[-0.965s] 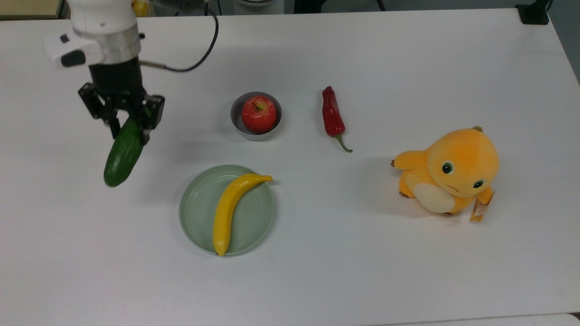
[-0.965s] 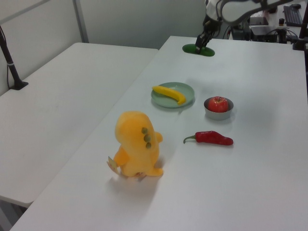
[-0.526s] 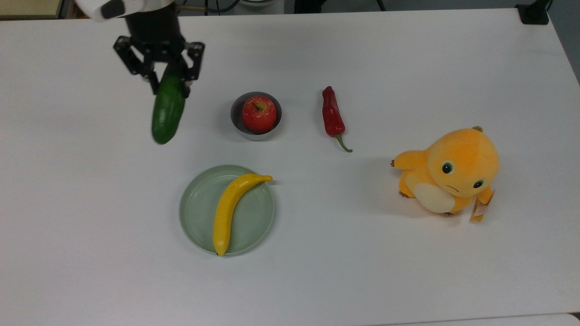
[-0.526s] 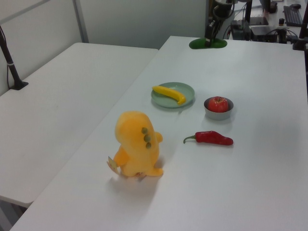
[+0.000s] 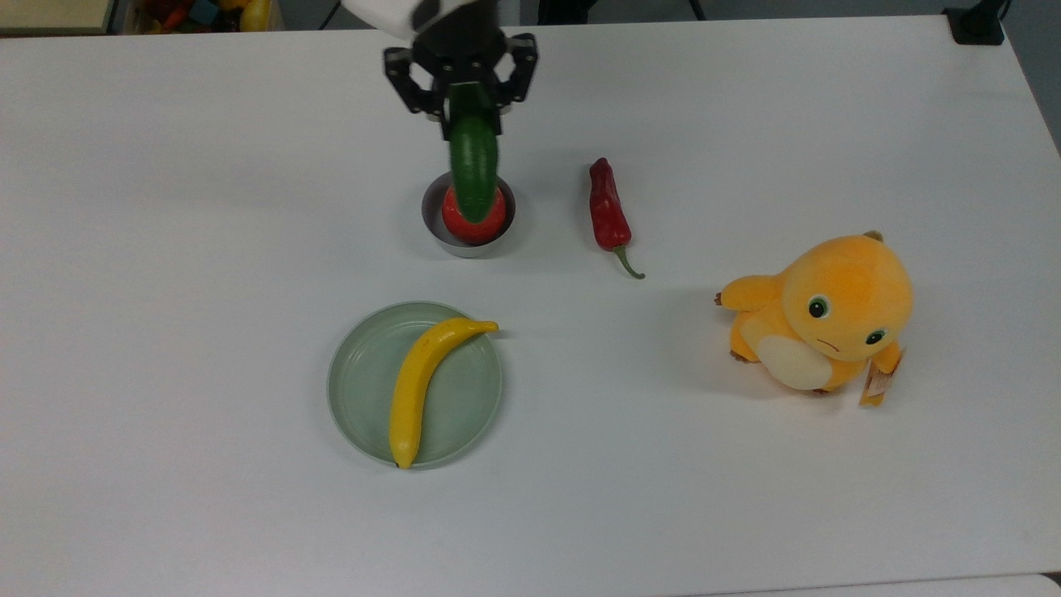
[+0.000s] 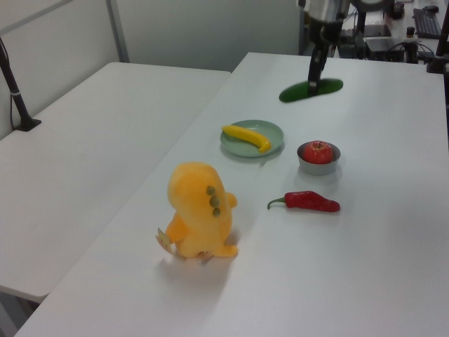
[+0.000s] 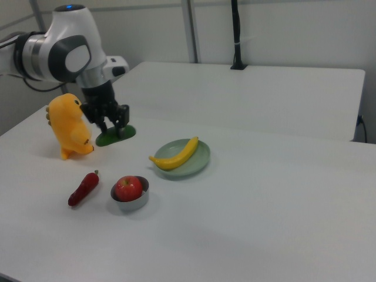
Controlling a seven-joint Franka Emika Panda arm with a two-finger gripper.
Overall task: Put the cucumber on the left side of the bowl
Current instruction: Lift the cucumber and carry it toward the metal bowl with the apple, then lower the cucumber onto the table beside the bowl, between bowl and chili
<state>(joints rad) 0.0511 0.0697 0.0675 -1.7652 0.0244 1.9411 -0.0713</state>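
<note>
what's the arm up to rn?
The black two-finger claw is shut around the middle of the smooth dark green cucumber, carrying it above the white table. In the top view it overlaps the small grey bowl holding a red apple. Nothing is set down yet.

Top view: the cucumber (image 5: 473, 166) covers the middle of the apple (image 5: 472, 217) and the far rim of the bowl (image 5: 437, 225). The cucumber's upper end is hidden between the fingers of the gripper (image 5: 470, 112). The arm (image 5: 414, 12) is cut off by the top edge. Left view: the arm is also cut at the top edge. Right view: the gripper hides part of the cucumber.
</note>
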